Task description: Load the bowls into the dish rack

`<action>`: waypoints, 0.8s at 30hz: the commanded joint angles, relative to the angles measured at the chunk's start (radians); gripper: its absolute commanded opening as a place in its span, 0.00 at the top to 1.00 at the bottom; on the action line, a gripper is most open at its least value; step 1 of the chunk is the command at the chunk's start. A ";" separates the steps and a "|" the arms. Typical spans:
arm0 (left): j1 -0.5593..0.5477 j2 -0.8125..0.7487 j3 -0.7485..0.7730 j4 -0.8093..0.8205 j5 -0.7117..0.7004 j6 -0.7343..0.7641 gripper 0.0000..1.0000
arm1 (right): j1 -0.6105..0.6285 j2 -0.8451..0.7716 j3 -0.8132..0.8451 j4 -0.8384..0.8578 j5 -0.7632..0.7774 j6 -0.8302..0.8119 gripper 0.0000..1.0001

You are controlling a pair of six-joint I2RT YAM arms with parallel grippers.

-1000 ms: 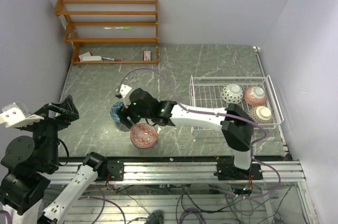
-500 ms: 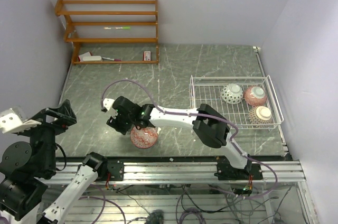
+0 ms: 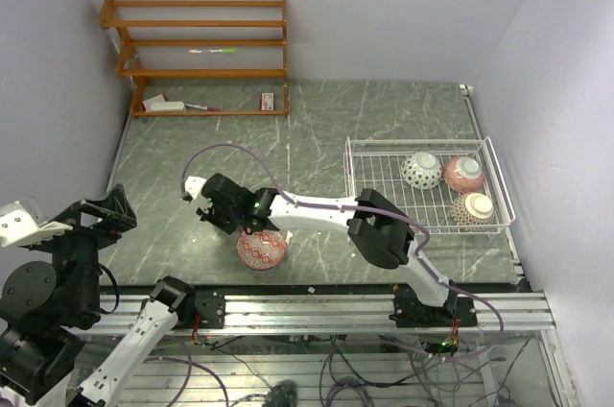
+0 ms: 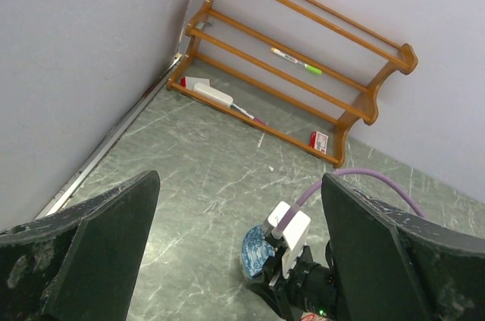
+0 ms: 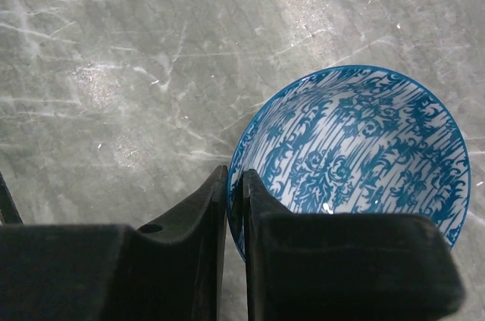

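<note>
Shifted leftward, right hand (image 5: 235, 185) pinches rim of blue bowl (image 5: 356, 147), red bowl (image 3: 262, 249) just beside.

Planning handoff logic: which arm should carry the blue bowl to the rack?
Right. The right gripper pinches the rim of the blue bowl, with the rack on its side; the left gripper is open, well away.

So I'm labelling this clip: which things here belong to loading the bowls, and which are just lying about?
Part of the job: dish rack; black-and-white bowl, pink bowl and beige bowl inside it; red bowl outside the rack; blue bowl, pinched at its rim by the right gripper.

Lying about: wooden shelf, with a marker, white block and small red box on it.
</note>
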 commanded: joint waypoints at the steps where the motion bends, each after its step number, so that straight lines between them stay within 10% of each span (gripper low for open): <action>1: 0.007 -0.011 0.002 -0.015 -0.017 0.001 0.01 | 0.001 0.035 0.016 -0.022 0.037 -0.003 0.88; 9: 0.007 -0.015 0.001 -0.023 -0.018 -0.007 0.01 | 0.002 0.059 0.035 -0.042 0.061 -0.001 0.73; 15: 0.008 -0.013 0.008 -0.024 -0.015 -0.008 0.01 | 0.002 0.023 0.009 -0.006 0.069 0.015 1.00; 24: 0.009 0.007 0.007 0.004 -0.003 0.004 0.01 | -0.032 -0.246 -0.177 0.221 -0.048 0.112 1.00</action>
